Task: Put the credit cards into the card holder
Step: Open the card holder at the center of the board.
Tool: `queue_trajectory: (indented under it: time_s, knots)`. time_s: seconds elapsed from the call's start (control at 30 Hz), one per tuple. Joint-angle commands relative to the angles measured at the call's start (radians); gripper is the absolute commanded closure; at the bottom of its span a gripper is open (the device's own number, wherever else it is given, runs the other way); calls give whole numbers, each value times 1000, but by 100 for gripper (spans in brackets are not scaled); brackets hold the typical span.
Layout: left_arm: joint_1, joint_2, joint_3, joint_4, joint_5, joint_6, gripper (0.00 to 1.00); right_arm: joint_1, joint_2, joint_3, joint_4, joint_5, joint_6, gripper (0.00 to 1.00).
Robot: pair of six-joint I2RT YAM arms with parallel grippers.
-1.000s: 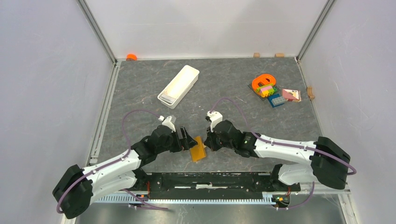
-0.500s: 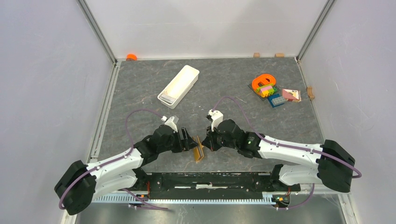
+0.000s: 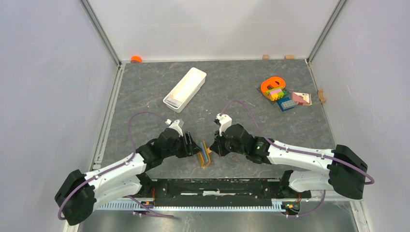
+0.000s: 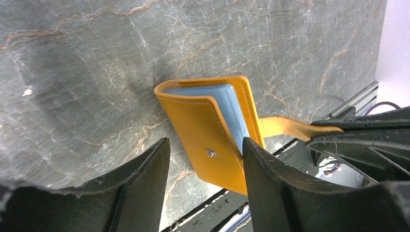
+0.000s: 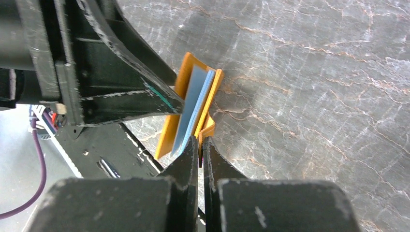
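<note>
Orange-tan leather folding card holder on edge | right pincer clamping tab | left pincer open astride front cover | cards apparently not yet in

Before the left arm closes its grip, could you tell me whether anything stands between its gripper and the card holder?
Nothing visible does. The left gripper is open, its fingers straddling the card holder's front cover, one on each side. The right gripper pinches only the snap tab, clear of that gap.
</note>
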Motion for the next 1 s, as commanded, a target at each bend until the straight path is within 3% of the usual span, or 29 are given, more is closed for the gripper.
queue_trajectory:
  time_s: [0.0,0.3,0.6,0.77,0.87,0.97]
  knots:
    - [-5,-54,47,-156,-85,61,38,5,-19,7,-31,65,6,100]
    - [-5,-115,12,-259,-123,52,50,6,14,-9,-62,105,13,100]
    - [-5,-181,-62,-282,-164,5,78,5,45,-80,-67,190,47,100]
    - [-5,-189,-128,-209,-153,-36,89,4,81,-105,-63,223,60,100]
    - [-5,-205,-143,-182,-141,-54,94,3,62,-81,-89,227,51,89]
    - [-5,-236,-142,-180,-146,-61,98,3,6,-55,-117,231,35,64]
